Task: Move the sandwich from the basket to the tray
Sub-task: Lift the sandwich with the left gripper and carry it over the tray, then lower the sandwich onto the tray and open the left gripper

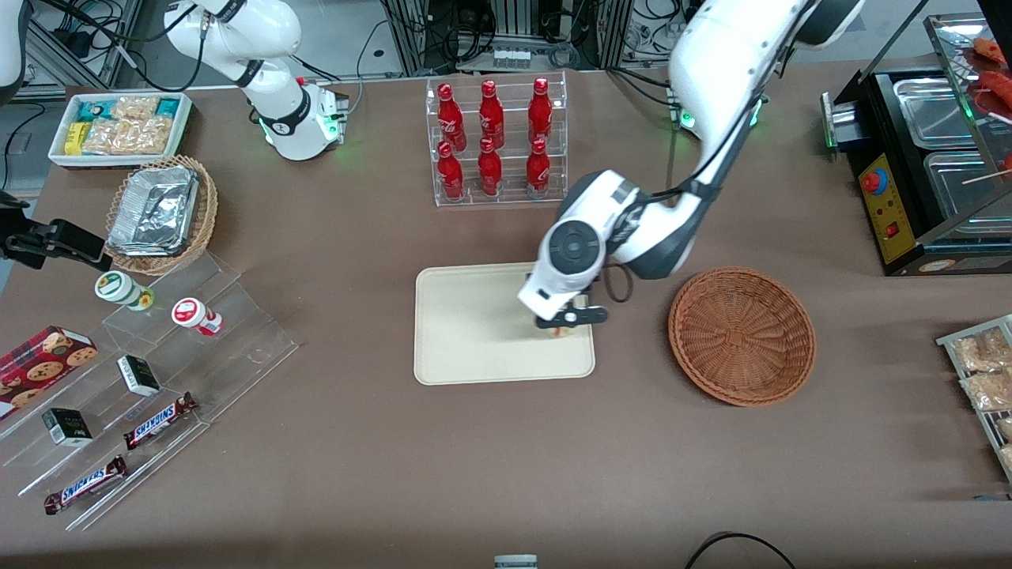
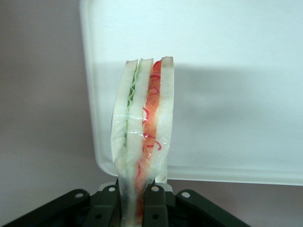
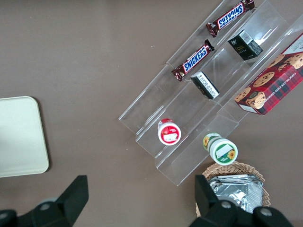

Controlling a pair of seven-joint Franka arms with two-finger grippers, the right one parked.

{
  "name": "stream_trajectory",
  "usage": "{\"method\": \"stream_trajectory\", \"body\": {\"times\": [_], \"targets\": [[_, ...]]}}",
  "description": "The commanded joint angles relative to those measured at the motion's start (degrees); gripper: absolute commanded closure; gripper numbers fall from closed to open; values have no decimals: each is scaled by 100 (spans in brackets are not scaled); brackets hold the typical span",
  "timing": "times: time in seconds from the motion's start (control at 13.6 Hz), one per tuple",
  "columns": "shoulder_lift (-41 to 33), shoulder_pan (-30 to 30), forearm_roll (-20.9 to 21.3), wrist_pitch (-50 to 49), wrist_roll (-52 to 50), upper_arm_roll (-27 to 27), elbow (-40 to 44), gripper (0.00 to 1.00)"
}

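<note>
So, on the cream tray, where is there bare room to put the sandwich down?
The flat cream rectangular tray is bare nearly everywhere, widest toward the parked arm's end. Only the corner nearest the round reddish-brown wicker basket is occupied: there the end effector hangs, shut on the triangular white-bread sandwich.

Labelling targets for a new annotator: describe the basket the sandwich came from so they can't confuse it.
Start at the cream tray mid-table, where the tool holds the sandwich over its edge. Beside the tray, toward the working arm's end, sits the basket: round, shallow, reddish-brown wicker, with nothing in it. The other wicker basket is lighter tan and holds foil containers.
</note>
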Motion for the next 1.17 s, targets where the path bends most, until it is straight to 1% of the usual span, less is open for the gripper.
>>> {"method": "stream_trajectory", "body": {"times": [0.0, 0.07, 0.29, 0.51, 0.59, 0.81, 0.95, 1.03, 1.1], "targets": [[566, -428, -79, -58, -465, 86, 928, 100], [751, -517, -53, -58, -633, 86, 1157, 100], [1068, -746, -9, -49, -923, 130, 1510, 100], [1341, -799, 333, -49, -1213, 121, 1844, 100], [1411, -799, 369, -58, -1232, 121, 1915, 100], [1447, -790, 387, -41, -1267, 139, 1924, 100], [1491, -790, 570, 169, -1328, 139, 1915, 100], [1517, -790, 571, 179, -1389, 139, 1907, 100], [1517, -781, 571, 188, -1399, 130, 1915, 55]]}}
